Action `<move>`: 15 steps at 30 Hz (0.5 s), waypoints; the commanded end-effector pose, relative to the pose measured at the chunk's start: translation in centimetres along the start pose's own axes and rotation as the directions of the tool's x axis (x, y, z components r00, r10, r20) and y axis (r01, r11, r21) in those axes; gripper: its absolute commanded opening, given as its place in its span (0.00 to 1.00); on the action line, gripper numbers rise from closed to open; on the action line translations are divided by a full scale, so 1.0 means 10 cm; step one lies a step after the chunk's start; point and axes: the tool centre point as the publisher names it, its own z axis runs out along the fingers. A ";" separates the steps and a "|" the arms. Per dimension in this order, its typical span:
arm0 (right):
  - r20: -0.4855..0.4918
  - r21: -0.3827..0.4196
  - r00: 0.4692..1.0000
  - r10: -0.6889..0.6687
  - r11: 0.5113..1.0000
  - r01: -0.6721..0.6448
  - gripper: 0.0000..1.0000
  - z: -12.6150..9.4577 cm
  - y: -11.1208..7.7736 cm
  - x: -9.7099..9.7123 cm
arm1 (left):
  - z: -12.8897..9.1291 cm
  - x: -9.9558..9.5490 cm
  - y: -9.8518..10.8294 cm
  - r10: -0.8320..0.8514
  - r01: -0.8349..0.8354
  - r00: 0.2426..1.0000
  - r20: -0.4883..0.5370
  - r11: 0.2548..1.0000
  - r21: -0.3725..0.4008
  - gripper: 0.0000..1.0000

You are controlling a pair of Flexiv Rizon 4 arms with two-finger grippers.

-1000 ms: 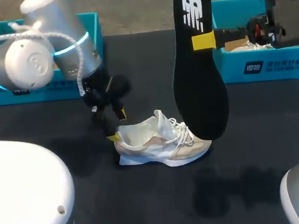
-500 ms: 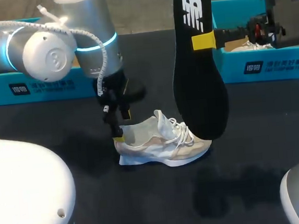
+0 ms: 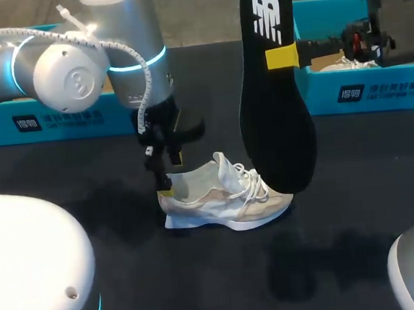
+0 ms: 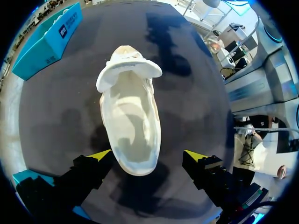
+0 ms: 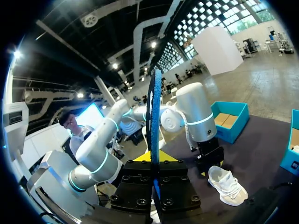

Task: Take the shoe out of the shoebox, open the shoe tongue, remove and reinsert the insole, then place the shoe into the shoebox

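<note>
A white and beige shoe [image 3: 225, 193] lies on its sole on the black table, tongue pulled up, its inside bare [image 4: 131, 121]. My left gripper [image 3: 169, 175] hangs over the heel, open, the heel end lying between its spread fingers [image 4: 148, 157] without being clamped. My right gripper [image 3: 283, 56] is shut on the black insole [image 3: 274, 91], which hangs upright above the shoe's toe. In the right wrist view the insole [image 5: 153, 112] stands edge-on out of the gripper [image 5: 153, 161], with the shoe [image 5: 227, 185] lower down beyond it.
A blue shoebox [image 3: 364, 87] stands at the back right behind the right gripper, with something white inside. Another blue box [image 3: 44, 122] sits at the back left, partly hidden by my left arm [image 3: 76, 65]. Bare black tabletop [image 3: 276, 279] lies in front of the shoe.
My left arm has shifted slightly right, its open gripper still over the shoe's heel. The right arm and the insole have not moved.
</note>
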 end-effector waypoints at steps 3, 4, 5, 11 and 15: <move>0.001 0.004 1.000 0.002 1.000 -0.002 0.00 0.04 0.03 -0.01 | 0.00 -0.01 -0.03 0.001 -0.001 1.000 0.007 1.000 0.003 1.00; 0.001 0.004 1.000 0.002 1.000 -0.002 0.00 0.04 0.03 -0.01 | 0.00 -0.02 -0.04 0.001 -0.001 1.000 0.009 1.000 0.005 1.00; 0.001 0.004 1.000 0.002 1.000 -0.002 0.00 0.04 0.03 -0.01 | 0.01 -0.04 -0.05 0.001 -0.001 1.000 0.009 1.000 0.006 1.00; 0.001 0.004 1.000 0.002 1.000 -0.002 0.00 0.04 0.03 -0.01 | 0.04 -0.16 -0.14 -0.011 0.011 0.998 0.065 1.000 0.007 1.00; 0.001 0.004 1.000 0.002 1.000 -0.002 0.00 0.04 0.03 -0.01 | 0.12 -0.29 -0.23 -0.014 0.011 0.996 0.090 0.999 0.032 1.00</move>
